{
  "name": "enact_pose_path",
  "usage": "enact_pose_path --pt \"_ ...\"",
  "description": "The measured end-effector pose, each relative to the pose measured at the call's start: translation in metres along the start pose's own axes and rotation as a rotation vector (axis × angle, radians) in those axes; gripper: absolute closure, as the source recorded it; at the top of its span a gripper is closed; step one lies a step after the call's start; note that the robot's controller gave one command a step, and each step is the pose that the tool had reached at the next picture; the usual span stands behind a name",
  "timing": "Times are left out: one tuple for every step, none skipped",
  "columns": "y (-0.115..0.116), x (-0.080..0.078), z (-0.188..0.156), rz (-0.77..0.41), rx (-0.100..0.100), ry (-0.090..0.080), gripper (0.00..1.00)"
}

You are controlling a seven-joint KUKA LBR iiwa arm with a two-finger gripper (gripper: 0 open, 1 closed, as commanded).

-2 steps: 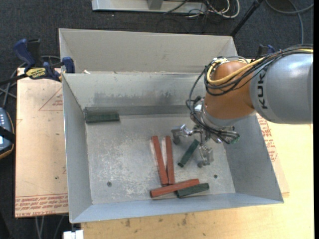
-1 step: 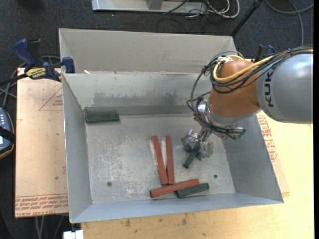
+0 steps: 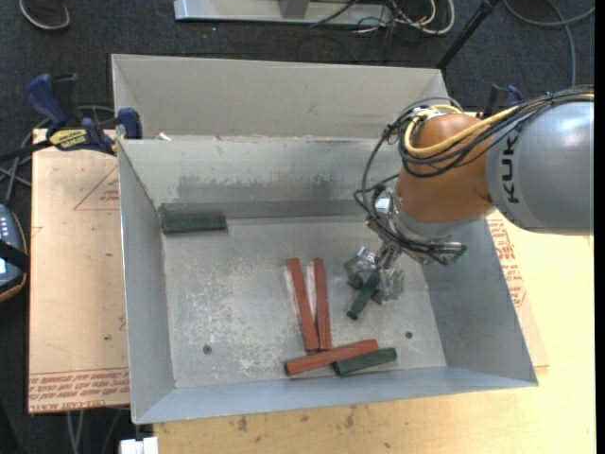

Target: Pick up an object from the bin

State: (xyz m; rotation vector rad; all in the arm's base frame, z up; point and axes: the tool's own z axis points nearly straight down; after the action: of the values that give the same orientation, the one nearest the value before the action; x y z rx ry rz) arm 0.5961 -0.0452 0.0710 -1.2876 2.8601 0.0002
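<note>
We find one bar (image 3: pixel 194 222) at the bin's (image 3: pixel 217 291) back left, a pair of bars (image 3: pixel 321 301) mid-floor, two crosswise bars (image 3: pixel 331 357) before them, the hand (image 3: pixel 374 280) right of the pair.

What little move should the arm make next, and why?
Probably a small lift straight up, I'd judge. The gripper sits at the upper end of a short dark green stick that lies slanting in the right half of the bin, apart from the red sticks near the middle. Whether it has hold of the stick cannot be told; a lift would show.
</note>
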Motion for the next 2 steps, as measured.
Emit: enact_pose_path --pt "0.001 0.001 -0.004 0.000 -0.003 0.002 1.00" --pt "0.003 0.001 -0.023 0.001 -0.009 0.007 1.00"
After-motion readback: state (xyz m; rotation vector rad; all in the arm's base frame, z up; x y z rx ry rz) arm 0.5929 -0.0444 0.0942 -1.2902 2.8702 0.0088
